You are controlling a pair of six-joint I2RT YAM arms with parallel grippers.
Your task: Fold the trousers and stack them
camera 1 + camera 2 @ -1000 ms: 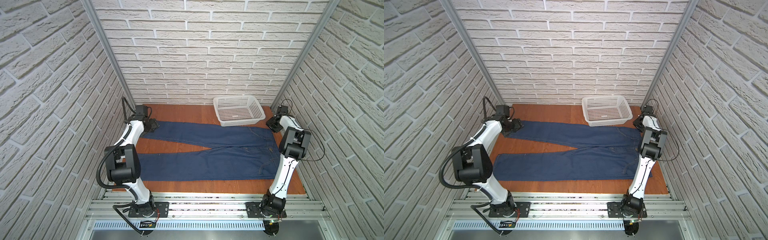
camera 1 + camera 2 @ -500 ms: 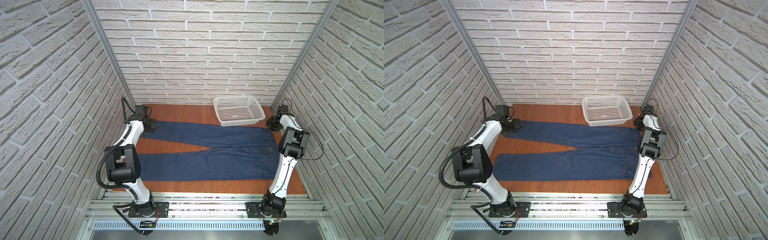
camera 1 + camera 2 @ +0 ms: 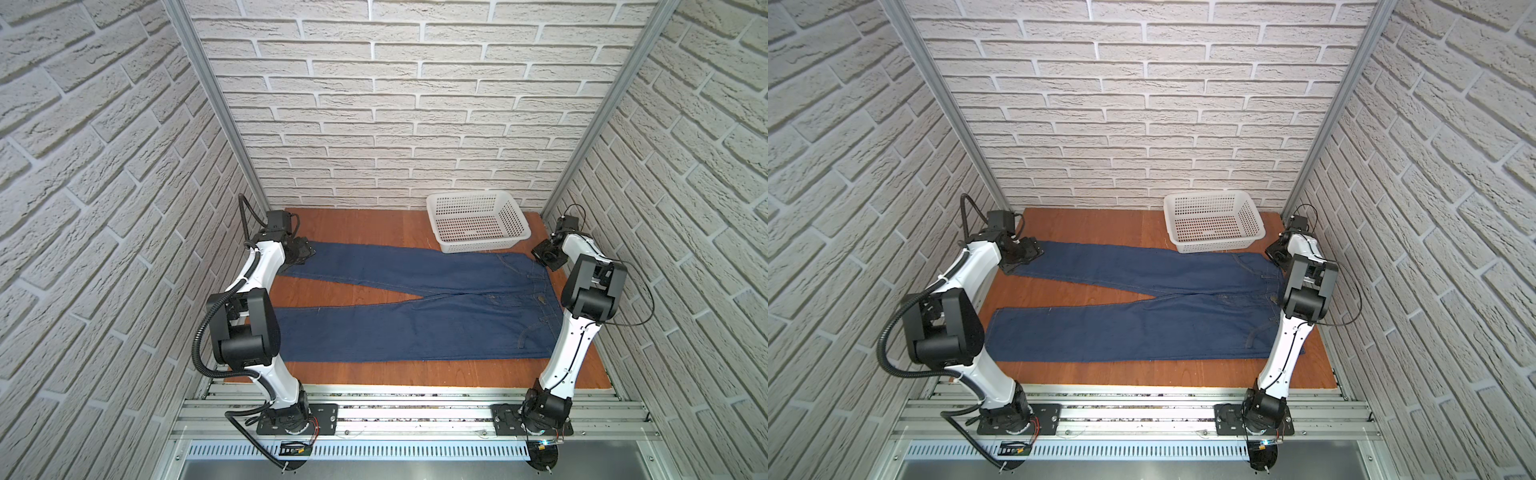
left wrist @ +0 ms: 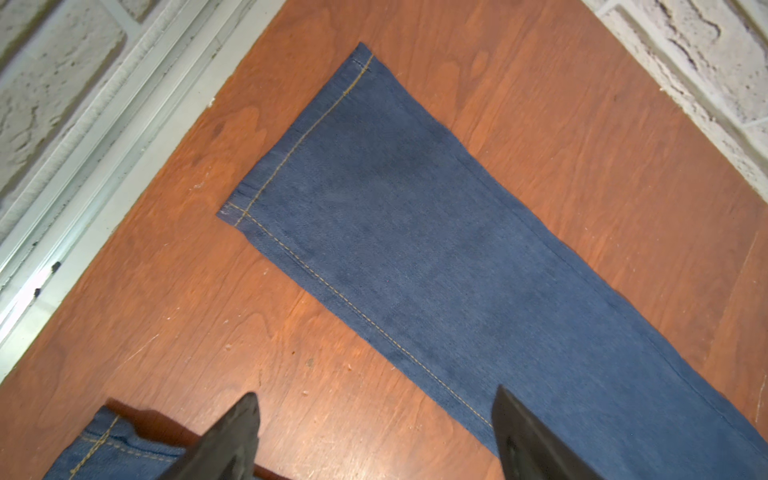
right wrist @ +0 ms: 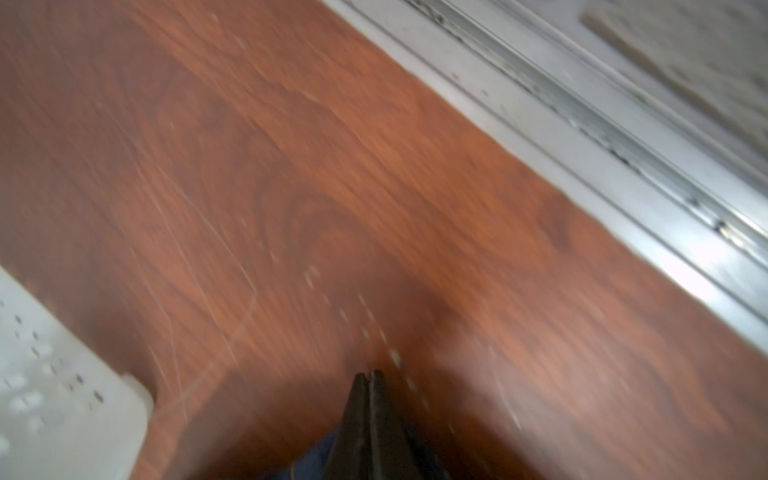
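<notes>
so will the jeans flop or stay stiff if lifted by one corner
Likely floppy: the jeans lie flat with both legs splayed. Probably heavyish; the long legs would drag on the table. Grip seems easy: the weave looks coarse.

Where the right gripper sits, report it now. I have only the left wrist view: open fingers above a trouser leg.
Observer: The right gripper is at the far corner of the waistband of the trousers, on the right side in both top views.
Operator: Give me its jaws.
Observer: Shut, with the fingertips together in the right wrist view. Denim shows beneath them, but I cannot confirm a grip on it.
Operator: Now tell me what stands near it.
Observer: A white basket, just beyond the top of the far leg, with nothing visible in it.
</notes>
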